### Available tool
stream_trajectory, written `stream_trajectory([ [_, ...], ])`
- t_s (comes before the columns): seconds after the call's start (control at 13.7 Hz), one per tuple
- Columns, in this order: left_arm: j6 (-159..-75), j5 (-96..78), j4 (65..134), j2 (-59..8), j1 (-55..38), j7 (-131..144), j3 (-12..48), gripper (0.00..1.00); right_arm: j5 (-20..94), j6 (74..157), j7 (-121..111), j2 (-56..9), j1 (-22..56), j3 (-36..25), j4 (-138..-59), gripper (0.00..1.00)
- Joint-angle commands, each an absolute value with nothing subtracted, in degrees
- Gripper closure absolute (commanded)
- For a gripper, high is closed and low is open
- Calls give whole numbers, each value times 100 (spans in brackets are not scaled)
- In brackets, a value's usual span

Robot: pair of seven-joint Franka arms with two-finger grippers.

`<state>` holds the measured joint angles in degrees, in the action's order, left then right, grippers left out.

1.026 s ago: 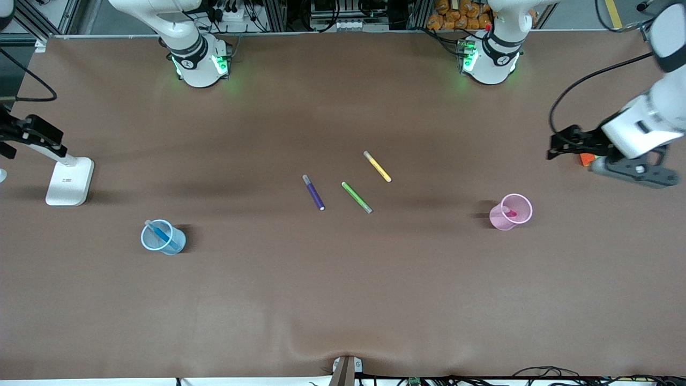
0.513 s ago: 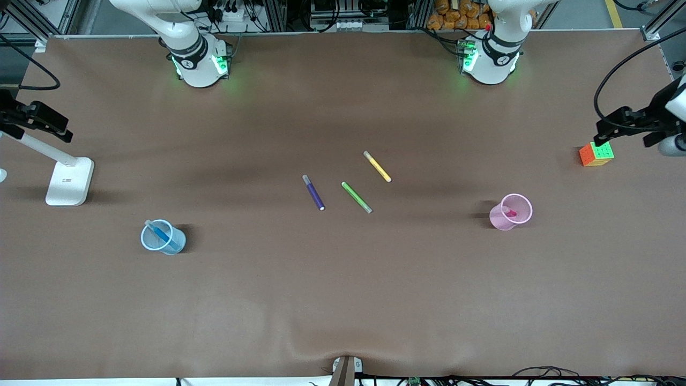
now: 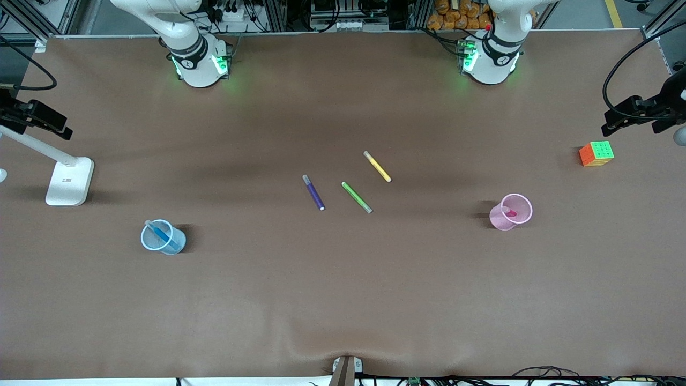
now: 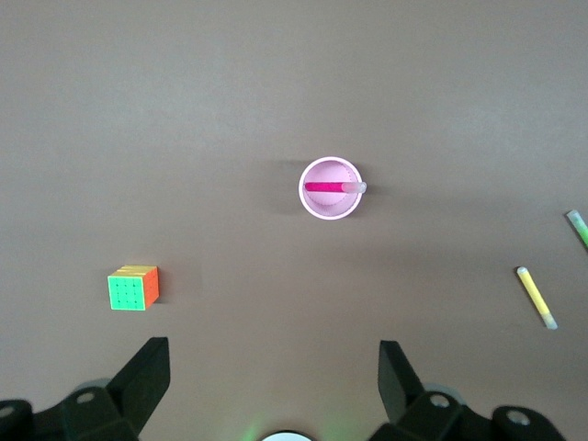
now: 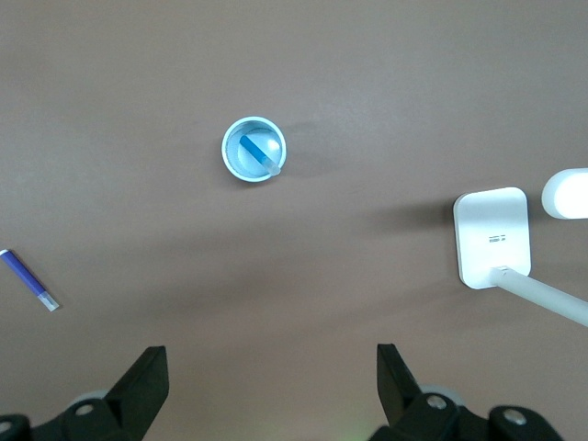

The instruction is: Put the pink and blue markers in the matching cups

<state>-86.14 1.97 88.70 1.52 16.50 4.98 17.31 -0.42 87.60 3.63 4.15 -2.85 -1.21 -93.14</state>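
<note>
The pale blue cup [image 3: 177, 244] stands toward the right arm's end of the table with the blue marker [image 3: 161, 235] leaning inside it. They also show in the right wrist view: cup [image 5: 230, 162], marker [image 5: 254, 151]. The pale pink cup [image 3: 498, 219] stands toward the left arm's end with the pink marker [image 3: 509, 213] in it; the left wrist view shows this cup [image 4: 308, 202] and marker [image 4: 325, 187] too. My left gripper [image 4: 273, 354] is open and empty, high over the table by the cube. My right gripper [image 5: 271, 360] is open and empty, high near the lamp.
A purple marker [image 3: 313, 192], a green marker [image 3: 356, 197] and a yellow marker [image 3: 377, 165] lie mid-table. A colour cube [image 3: 596, 153] sits at the left arm's end. A white desk lamp base [image 3: 69, 181] stands at the right arm's end.
My left arm has drawn back toward its end of the table and uncovered the colour cube. My right arm has shifted only slightly. Cups and markers have not moved.
</note>
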Motion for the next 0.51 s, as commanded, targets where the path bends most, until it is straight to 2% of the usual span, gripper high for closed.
stream_trajectory([
  [0.0, -8499, 246, 8877, 316, 1653, 712, 1802, 0, 79, 8684, 343, 501, -343, -18, -9360, 0],
  [0.15, -8543, 229, 9095, 482, 1330, 712, 1619, 0, 79, 8684, 317, 492, -325, -9, -9378, 0],
  [0.29, -8569, 229, 9350, 650, 479, 764, 786, 0, 79, 8684, 63, 492, -325, -9, -9369, 0],
  [0.44, -8622, 220, 9553, 808, 229, 773, 466, 0, 79, 8675, 0, 501, -351, -18, -9369, 0],
])
